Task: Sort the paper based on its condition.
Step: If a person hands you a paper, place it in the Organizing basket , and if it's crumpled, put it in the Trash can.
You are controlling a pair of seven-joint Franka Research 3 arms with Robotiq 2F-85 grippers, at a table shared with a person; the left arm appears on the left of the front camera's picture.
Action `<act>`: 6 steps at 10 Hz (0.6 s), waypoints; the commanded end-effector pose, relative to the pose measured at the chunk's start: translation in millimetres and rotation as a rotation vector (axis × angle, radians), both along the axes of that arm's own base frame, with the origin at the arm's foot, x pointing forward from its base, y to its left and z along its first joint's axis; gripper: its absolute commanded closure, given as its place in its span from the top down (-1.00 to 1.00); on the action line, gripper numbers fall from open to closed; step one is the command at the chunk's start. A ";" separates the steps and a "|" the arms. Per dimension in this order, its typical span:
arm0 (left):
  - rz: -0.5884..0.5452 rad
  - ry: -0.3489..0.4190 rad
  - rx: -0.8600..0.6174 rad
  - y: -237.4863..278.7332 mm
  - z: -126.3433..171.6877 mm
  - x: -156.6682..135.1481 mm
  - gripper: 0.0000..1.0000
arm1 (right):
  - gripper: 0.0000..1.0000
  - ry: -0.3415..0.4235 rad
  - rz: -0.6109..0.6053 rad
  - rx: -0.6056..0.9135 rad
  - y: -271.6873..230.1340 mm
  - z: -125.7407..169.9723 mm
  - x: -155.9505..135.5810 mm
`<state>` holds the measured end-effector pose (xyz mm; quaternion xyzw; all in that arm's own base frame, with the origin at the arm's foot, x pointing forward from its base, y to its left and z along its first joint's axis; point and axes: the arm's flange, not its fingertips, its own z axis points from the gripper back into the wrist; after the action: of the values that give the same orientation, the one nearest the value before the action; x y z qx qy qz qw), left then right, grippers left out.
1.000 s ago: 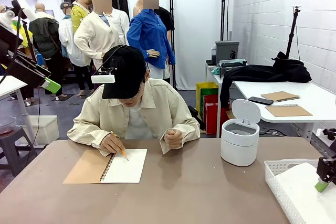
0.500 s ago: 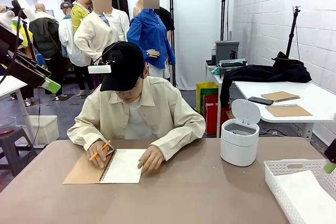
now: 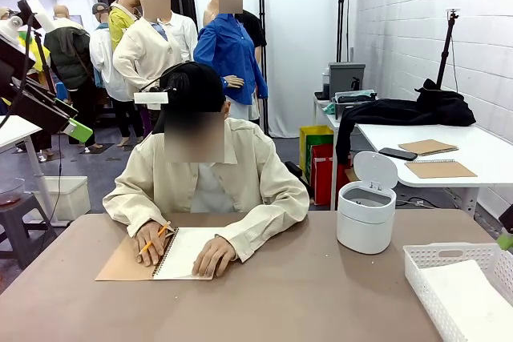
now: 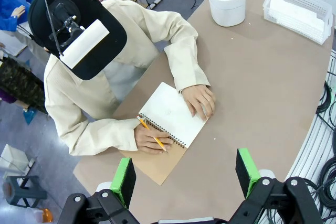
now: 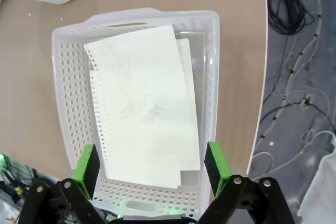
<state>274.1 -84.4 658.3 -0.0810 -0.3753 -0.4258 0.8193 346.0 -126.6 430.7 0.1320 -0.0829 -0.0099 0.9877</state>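
Thin white perforated paper sheets [image 5: 144,103] lie flat in white latticed plastic basket [image 5: 68,108], table's near right corner. Above it right gripper [image 5: 151,161], jaws apart, empty; left gripper [image 4: 185,173] apart too. Sheets look light, floppy, tearable; pinch an edge.

Black, green-padded right gripper [image 5: 152,163] raised higher above white latticed plastic basket [image 3: 425,255], jaws spread wider; person's pencil hand [image 3: 151,239] shifted onto brown-covered spiral-bound notebook [image 3: 128,262], other hand [image 3: 213,255] now on its page.
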 end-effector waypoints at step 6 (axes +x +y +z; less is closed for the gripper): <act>0.001 0.000 0.000 0.5 0.2 0.2 1.00 | 1.00 -0.186 0.402 -0.098 116.3 74.7 -2.2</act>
<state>274.1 -84.6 658.2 -0.0809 -0.3751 -0.4260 0.8193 344.8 -26.5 493.5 0.0973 -0.1348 0.1591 0.9732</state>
